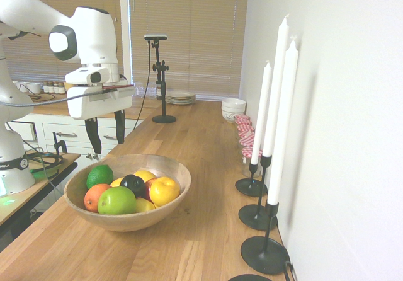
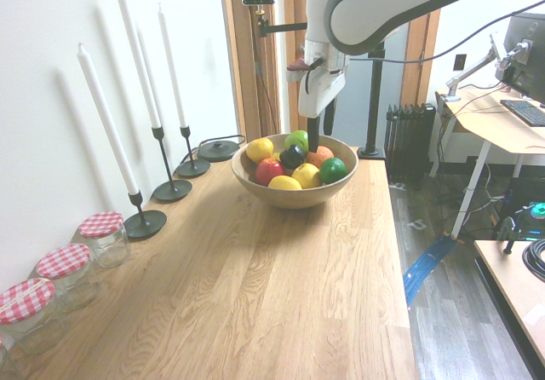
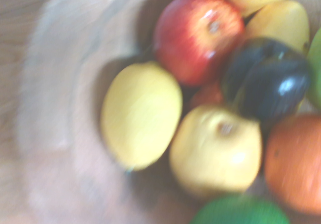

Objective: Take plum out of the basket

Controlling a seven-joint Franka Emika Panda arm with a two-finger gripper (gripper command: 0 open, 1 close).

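The plum (image 1: 132, 183) (image 2: 292, 156) is a small glossy dark fruit lying in the middle of the fruit pile in the basket (image 1: 146, 220) (image 2: 295, 198), a wide wooden bowl on the counter. Around it lie a green apple (image 1: 116, 200), an orange (image 1: 94, 196), a lime (image 1: 99, 175), yellow fruits and a red apple (image 2: 269, 170). My gripper (image 1: 109, 147) (image 2: 321, 128) hangs open and empty just above the basket's rim, on the lime's side, apart from the fruit. The blurred wrist view looks down on the plum (image 3: 268, 81) beside the red apple (image 3: 198, 33).
Three tall white candles in black holders (image 1: 263, 167) stand along the wall beside the basket. Jars with red checked lids (image 2: 102, 233) sit further along the wall. White bowls (image 1: 233, 108) and stacked plates (image 1: 181, 97) are at the counter's far end.
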